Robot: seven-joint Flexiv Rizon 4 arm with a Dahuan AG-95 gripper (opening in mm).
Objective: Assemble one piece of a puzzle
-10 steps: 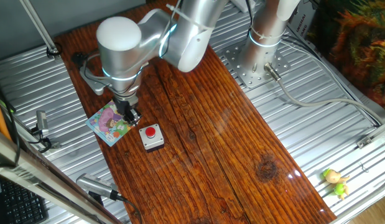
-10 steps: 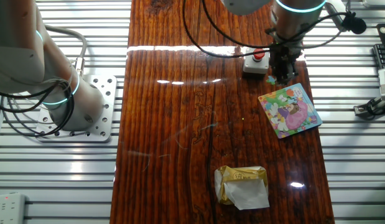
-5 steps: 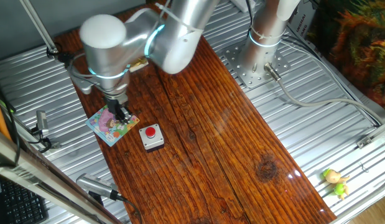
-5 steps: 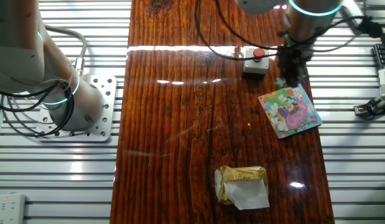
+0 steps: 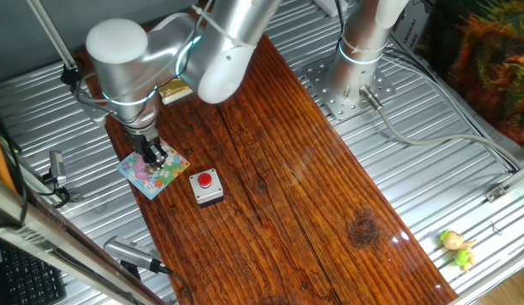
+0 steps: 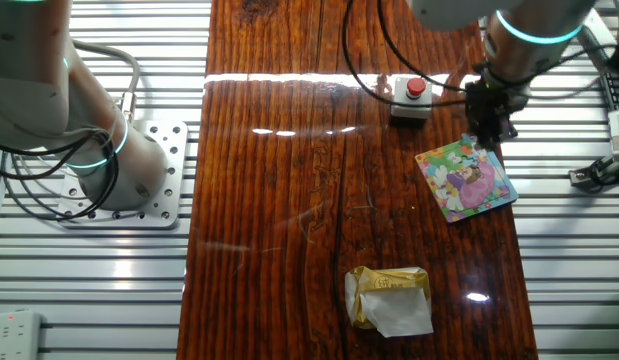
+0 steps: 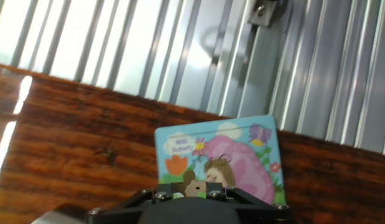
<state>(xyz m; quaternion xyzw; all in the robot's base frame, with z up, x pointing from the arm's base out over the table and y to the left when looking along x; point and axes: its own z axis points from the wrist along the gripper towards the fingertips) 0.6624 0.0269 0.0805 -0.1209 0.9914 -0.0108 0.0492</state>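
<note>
The puzzle (image 5: 157, 173) (image 6: 465, 180) is a small pastel picture board that lies flat near the edge of the wooden tabletop. In the hand view the puzzle (image 7: 220, 155) fills the middle, with a pink hedgehog figure on it. My gripper (image 5: 153, 156) (image 6: 486, 138) hangs just over the board's edge facing the button box. At the bottom of the hand view my gripper (image 7: 191, 188) is shut on the piece (image 7: 195, 180), a tiny tan and green bit pinched between the jaws. Most of the piece is hidden by the gripper body.
A small grey box with a red button (image 5: 206, 185) (image 6: 410, 98) stands beside the board. A crumpled gold and white wrapper (image 6: 389, 298) lies further along the wood. Ribbed metal panels (image 7: 180, 56) flank the wooden top, and a second arm's base (image 6: 109, 160) sits on one.
My gripper has moved with the piece away from beside the button box and out over the puzzle board's corner. The board and the box have not moved.
</note>
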